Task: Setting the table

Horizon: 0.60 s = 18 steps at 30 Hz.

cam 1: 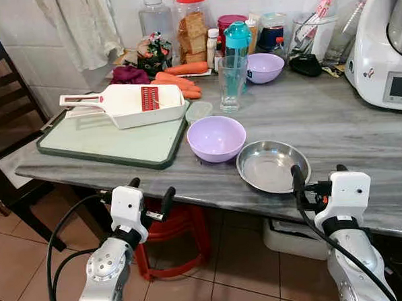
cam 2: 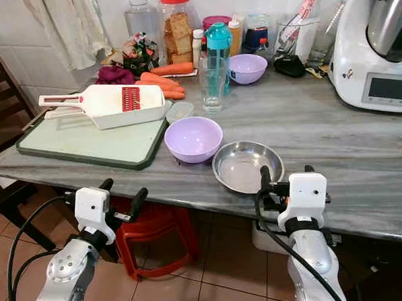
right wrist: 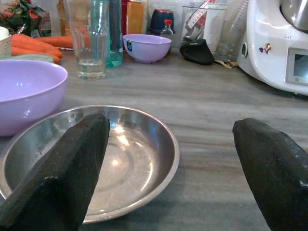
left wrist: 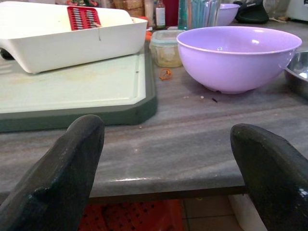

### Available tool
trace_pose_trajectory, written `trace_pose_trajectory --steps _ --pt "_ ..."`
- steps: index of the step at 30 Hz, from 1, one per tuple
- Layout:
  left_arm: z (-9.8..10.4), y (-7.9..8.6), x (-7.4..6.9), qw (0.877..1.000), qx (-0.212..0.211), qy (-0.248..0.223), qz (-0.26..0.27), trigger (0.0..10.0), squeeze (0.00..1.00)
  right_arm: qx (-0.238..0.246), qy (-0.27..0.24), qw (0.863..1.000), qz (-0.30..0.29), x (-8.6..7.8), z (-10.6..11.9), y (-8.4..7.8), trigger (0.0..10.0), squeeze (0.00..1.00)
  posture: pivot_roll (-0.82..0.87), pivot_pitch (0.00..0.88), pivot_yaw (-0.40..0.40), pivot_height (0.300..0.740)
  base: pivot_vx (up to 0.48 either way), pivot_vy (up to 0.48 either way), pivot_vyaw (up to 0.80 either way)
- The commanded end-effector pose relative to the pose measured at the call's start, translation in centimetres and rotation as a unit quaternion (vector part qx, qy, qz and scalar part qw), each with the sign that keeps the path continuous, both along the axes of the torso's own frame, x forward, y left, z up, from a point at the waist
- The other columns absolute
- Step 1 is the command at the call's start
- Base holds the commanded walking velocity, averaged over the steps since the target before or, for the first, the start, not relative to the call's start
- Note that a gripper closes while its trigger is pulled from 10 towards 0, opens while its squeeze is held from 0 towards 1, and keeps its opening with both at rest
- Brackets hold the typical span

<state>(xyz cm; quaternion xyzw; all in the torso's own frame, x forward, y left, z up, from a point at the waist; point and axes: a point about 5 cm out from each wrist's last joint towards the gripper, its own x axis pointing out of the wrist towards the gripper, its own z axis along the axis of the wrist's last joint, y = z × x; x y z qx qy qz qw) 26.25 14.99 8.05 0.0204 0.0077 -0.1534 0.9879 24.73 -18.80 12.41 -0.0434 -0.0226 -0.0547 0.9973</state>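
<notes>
Left eye view shows a grey marble-look counter (cam 1: 334,123) across the middle of the frame, with both silver arms rising from the bottom edge. At lower left, the left gripper (cam 1: 150,195) hangs just off the counter's front edge, fingers spread wide and holding nothing. At lower right, the right gripper (cam 1: 318,173) sits at the counter's edge, its fingers also spread apart and empty, one finger overlapping the near rim of the steel plate (cam 1: 272,165). That plate lies flat, centre-right, just beside the large purple bowl (cam 1: 216,137), which stands upright at the frame's centre. Left of the bowl lies a green cutting board (cam 1: 113,143) carrying a white slicer (cam 1: 128,103). Behind them, towards the top of the frame, stand a drinking glass (cam 1: 230,83), a teal bottle (cam 1: 238,42), carrots (cam 1: 180,79), and a small purple bowl (cam 1: 265,67). A white kitchen machine (cam 1: 384,46) occupies the upper right corner.
</notes>
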Motion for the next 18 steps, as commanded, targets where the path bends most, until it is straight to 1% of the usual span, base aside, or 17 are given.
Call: trace_pose_trajectory --steps 1,10,13,18 --pt "0.33 -0.09 0.26 1.0 0.004 -0.005 0.004 10.0 0.0 0.001 -0.005 1.0 0.002 0.12 0.38 0.05 10.0 0.0 -0.05 0.0 0.04 0.74 0.0 0.0 0.0" --pt "0.27 -0.26 0.35 1.0 0.005 -0.002 0.005 10.0 0.0 0.004 0.0 1.0 0.007 0.18 0.25 0.4 10.0 0.0 -0.05 0.0 0.038 0.74 0.0 0.0 0.0" --pt "0.27 -0.25 0.37 1.0 0.006 -0.002 0.008 10.0 0.0 0.006 0.0 1.0 0.006 0.18 0.26 0.34 10.0 0.0 -0.05 0.0 0.038 0.74 0.0 0.0 -0.43" --pt "0.28 -0.15 0.45 1.0 0.012 -0.002 0.018 10.0 0.0 0.003 0.0 1.0 0.008 0.17 0.18 0.36 10.0 0.0 -0.05 0.0 0.037 0.74 0.0 0.0 0.0"
